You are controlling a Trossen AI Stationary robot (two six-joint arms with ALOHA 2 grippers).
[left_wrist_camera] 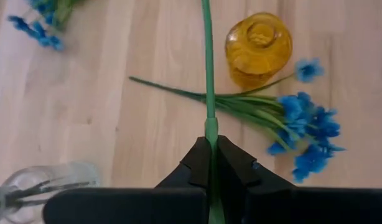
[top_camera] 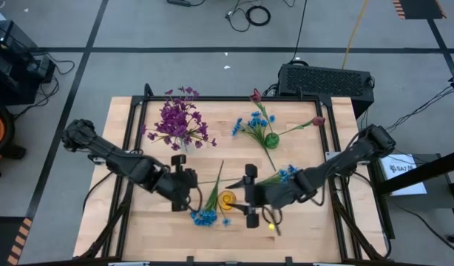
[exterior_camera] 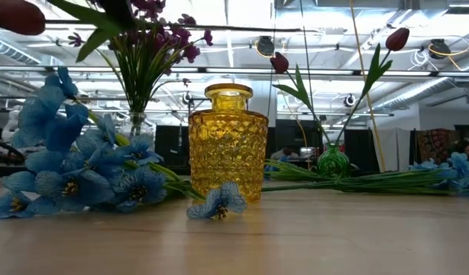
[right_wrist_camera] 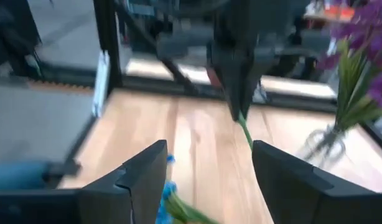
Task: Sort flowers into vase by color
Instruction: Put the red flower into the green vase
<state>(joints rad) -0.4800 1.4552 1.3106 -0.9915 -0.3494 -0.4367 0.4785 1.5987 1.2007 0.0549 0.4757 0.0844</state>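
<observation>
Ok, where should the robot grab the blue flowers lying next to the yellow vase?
By the green stems, about halfway along, coming straight down from above. The blue flowers lie flat on the table, so the thin stems are easy to pinch, while the blossoms are wide and floppy. Stay clear of the yellow vase beside them.

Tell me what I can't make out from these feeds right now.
- Blossom of the stem clamped in the left gripper: cut off by the left wrist view's edge, but the low view shows it is dark red.
- Yellow vase contents: too small in the high view, but the low view shows it empty.
- Right gripper, open: its wrist view is motion-blurred; flowers below are unclear.
</observation>
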